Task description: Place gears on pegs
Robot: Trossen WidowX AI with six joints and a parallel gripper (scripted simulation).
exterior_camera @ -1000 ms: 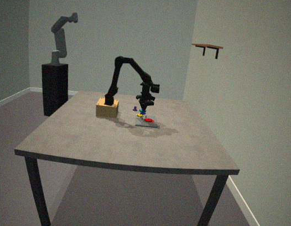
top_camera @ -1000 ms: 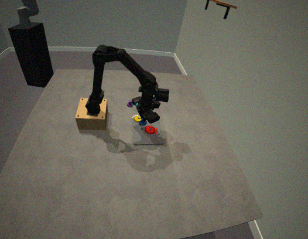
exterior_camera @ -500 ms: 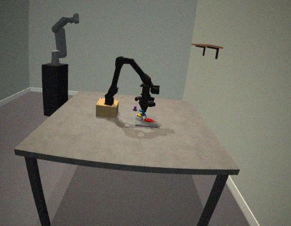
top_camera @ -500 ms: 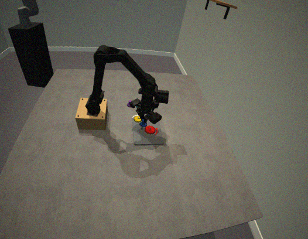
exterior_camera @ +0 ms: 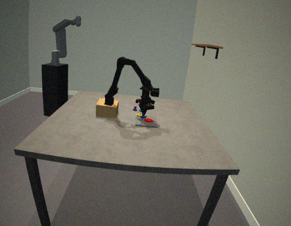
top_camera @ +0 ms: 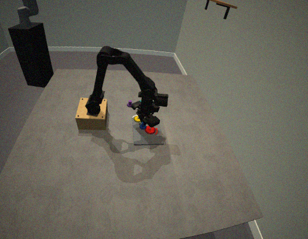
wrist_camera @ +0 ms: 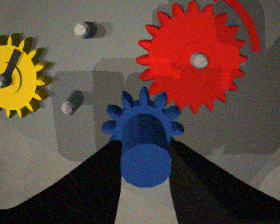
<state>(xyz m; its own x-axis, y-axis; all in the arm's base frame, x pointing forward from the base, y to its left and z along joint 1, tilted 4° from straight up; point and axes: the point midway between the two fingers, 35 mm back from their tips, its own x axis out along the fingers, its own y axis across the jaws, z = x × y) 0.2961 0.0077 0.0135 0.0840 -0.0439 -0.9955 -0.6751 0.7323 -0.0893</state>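
My gripper is shut on the round stem of a blue gear. The blue gear is over the board, with its teeth close beside the red gear; whether it is on a peg is hidden. The yellow gear with its black stripe is at the left in the wrist view. Two empty pegs show between the gears: one peg farther up and another peg lower. The grey board lies under them.
A purple gear stands on the table behind the board. A bit of a teal gear shows behind the gripper. The wooden block under the arm's base is left of the board.
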